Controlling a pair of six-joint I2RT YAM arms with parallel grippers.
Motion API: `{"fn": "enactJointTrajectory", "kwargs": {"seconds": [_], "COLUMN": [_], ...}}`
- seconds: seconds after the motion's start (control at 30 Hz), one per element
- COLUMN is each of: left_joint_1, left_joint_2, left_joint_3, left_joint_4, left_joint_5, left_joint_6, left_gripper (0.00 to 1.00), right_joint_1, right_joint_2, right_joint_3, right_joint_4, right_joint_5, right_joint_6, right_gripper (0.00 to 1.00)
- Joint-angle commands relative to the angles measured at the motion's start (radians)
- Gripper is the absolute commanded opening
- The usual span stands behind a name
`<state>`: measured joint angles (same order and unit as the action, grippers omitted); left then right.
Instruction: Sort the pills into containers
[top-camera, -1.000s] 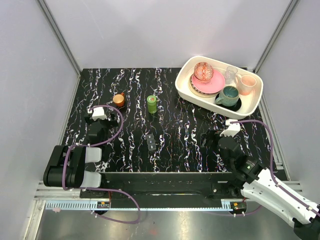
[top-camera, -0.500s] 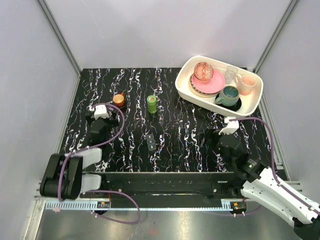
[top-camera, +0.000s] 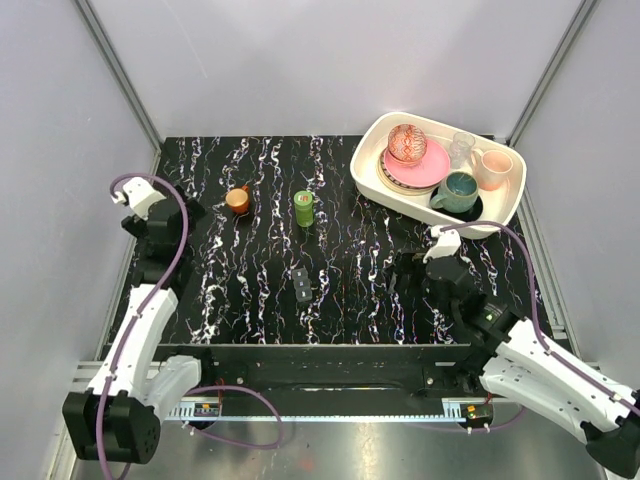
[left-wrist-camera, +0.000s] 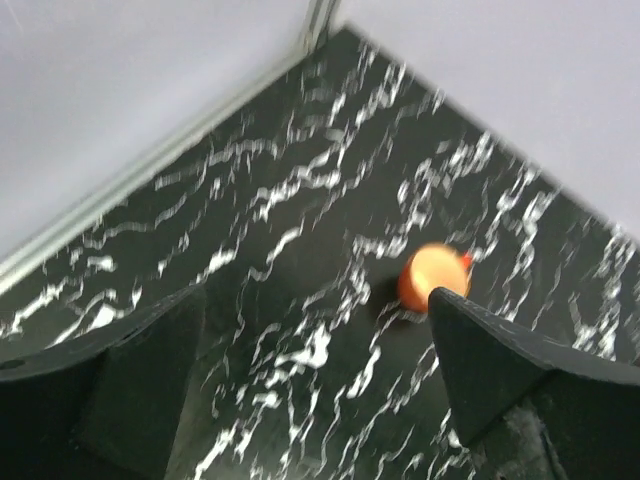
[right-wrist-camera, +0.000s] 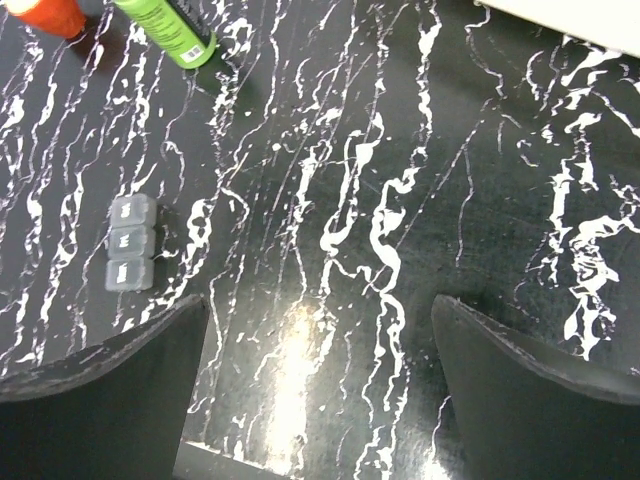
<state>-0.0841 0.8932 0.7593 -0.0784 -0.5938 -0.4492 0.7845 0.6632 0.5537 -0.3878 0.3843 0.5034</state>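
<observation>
Left gripper (left-wrist-camera: 315, 325) and right gripper (right-wrist-camera: 315, 315) both stand with jaws apart, empty. The pill box (top-camera: 300, 284) lies centrally, toward the table's (top-camera: 340, 235) near edge. We judge a hasty reach could shove it or topple the green bottle (top-camera: 303, 207).

Overhead: high behind the arms, looking down on the whole counter (top-camera: 350, 260). Wrists: close, tilted down; orange cup (left-wrist-camera: 432, 278) (blurred) shared from left, pill box (right-wrist-camera: 130, 242) from right.
</observation>
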Motion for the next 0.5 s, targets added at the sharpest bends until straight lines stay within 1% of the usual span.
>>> {"fn": "enactJointTrajectory", "kwargs": {"seconds": [0.0, 0.03, 0.07, 0.2, 0.27, 0.3, 0.33, 0.37, 0.4, 0.43, 0.47], "left_joint_1": [0.015, 0.017, 0.017, 0.017, 0.015, 0.015, 0.015, 0.015, 0.014, 0.014, 0.011], "left_joint_2": [0.030, 0.033, 0.035, 0.050, 0.041, 0.011, -0.009, -0.034, -0.078, -0.082, -0.077], "left_joint_3": [0.003, 0.002, 0.000, 0.009, -0.003, -0.012, -0.024, -0.063, -0.084, -0.092, -0.091], "left_joint_4": [-0.221, -0.236, -0.248, -0.349, -0.368, -0.362, -0.345, -0.302, -0.276, -0.268, -0.274], "left_joint_5": [0.170, 0.216, 0.229, 0.209, 0.238, 0.262, 0.332, 0.360, 0.402, 0.552, 0.601], "left_joint_6": [-0.112, -0.124, -0.138, -0.226, -0.233, -0.227, -0.223, -0.226, -0.209, -0.179, -0.166], "left_gripper": [0.95, 0.95, 0.95, 0.96, 0.95, 0.95, 0.95, 0.98, 0.99, 0.99, 0.99], "right_joint_1": [-0.001, -0.002, -0.001, -0.002, -0.002, -0.001, -0.002, -0.002, -0.001, -0.001, -0.001], "right_joint_2": [0.042, 0.058, 0.088, 0.148, 0.200, 0.223, 0.251, 0.321, 0.361, 0.403, 0.486], "right_joint_3": [0.086, 0.094, 0.112, 0.138, 0.149, 0.156, 0.166, 0.193, 0.209, 0.224, 0.254], "right_joint_4": [0.041, 0.043, 0.043, 0.053, 0.073, 0.079, 0.082, 0.087, 0.089, 0.093, 0.108], "right_joint_5": [-0.059, -0.073, -0.081, -0.111, -0.145, -0.163, -0.207, -0.237, -0.267, -0.342, -0.379], "right_joint_6": [0.014, 0.009, 0.004, -0.026, -0.038, -0.049, -0.057, -0.062, -0.072, -0.078, -0.083], "right_gripper": [1.00, 1.00, 1.00, 1.00, 0.99, 0.99, 0.98, 0.97, 0.96, 0.95, 0.93]}}
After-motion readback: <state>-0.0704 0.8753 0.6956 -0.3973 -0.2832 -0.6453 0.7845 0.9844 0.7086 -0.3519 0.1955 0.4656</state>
